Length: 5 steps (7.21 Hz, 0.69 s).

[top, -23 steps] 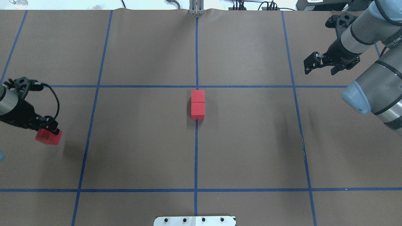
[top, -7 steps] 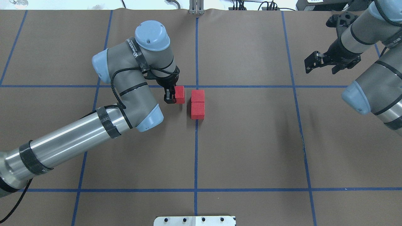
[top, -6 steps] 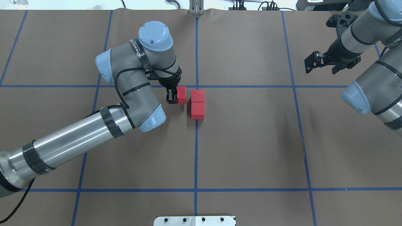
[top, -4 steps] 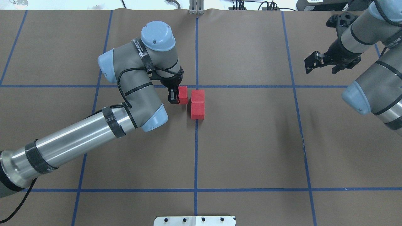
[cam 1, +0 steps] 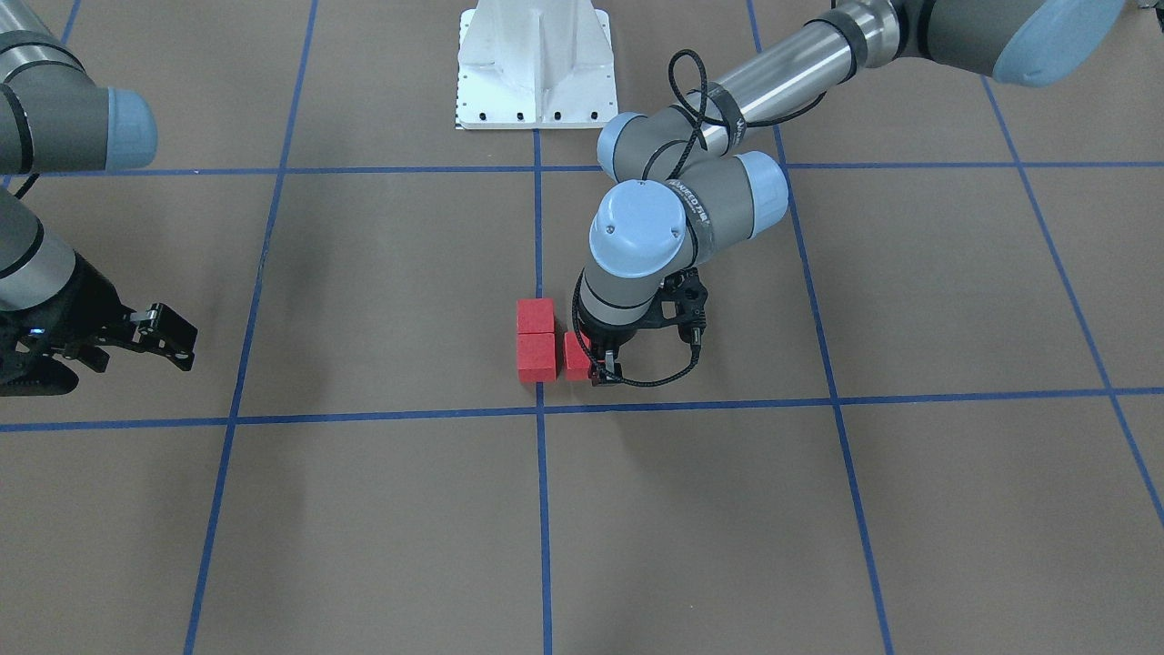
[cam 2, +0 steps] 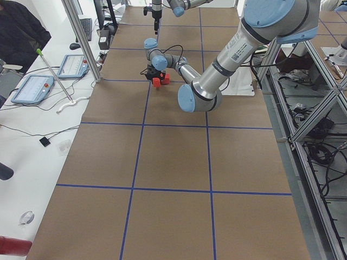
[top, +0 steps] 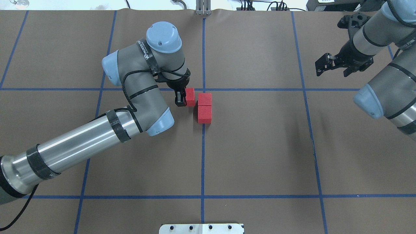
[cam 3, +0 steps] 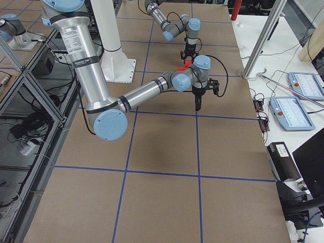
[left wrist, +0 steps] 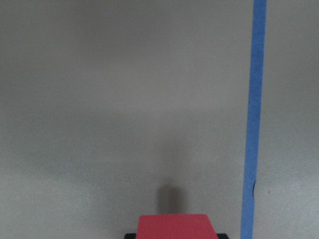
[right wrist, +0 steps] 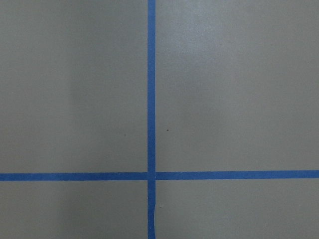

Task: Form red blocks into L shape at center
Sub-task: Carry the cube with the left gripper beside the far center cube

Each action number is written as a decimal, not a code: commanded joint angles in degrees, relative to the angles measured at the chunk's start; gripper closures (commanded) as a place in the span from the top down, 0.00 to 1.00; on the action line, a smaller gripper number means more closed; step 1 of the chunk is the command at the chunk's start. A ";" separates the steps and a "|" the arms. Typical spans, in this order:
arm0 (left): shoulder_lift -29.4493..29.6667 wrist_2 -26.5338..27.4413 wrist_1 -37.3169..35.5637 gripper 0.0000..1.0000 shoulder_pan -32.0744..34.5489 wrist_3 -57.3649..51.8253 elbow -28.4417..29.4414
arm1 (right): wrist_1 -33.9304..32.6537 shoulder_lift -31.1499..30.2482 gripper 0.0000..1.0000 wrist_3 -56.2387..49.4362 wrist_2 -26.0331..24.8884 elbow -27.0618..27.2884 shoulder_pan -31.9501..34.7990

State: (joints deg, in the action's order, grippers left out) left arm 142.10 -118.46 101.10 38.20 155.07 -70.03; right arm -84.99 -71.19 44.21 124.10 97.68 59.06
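Two red blocks [top: 204,99] [top: 204,114] lie end to end on the middle tape line, just on my side of the centre crossing [top: 203,89]. My left gripper [top: 185,97] is shut on the third red block [top: 190,97] and holds it low, close beside the left face of the farther block; I cannot tell whether they touch. In the front-facing view the held block [cam 1: 576,355] sits right of the pair [cam 1: 536,357]. The left wrist view shows the block [left wrist: 174,226] at the bottom edge. My right gripper [top: 331,66] is open and empty at the far right.
The brown surface carries a grid of blue tape lines [top: 201,196]. The robot's white base plate [cam 1: 536,64] stands in front of the blocks. The left arm's elbow [top: 149,97] lies over the area left of the centre. The right wrist view shows only a tape crossing [right wrist: 151,175].
My left arm has carried the third red block from the far left to the centre. In the last second it has edged right, closing the gap to the pair. The right arm has not moved.
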 commanded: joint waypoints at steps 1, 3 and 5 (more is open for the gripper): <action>-0.06 0.25 3.14 0.00 -0.06 1.55 1.47 | 0.00 -0.09 1.00 0.00 0.00 -0.03 0.00; -0.06 0.16 3.23 0.00 -0.32 2.34 1.47 | 0.00 -0.18 1.00 0.00 0.00 0.06 0.00; -0.07 0.16 3.23 0.00 -0.76 2.34 1.47 | 0.00 -0.26 1.00 0.00 0.00 0.06 0.00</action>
State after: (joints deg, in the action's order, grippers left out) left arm 141.99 -118.30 104.33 37.65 157.36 -68.53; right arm -84.99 -71.42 44.21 124.10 97.72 59.06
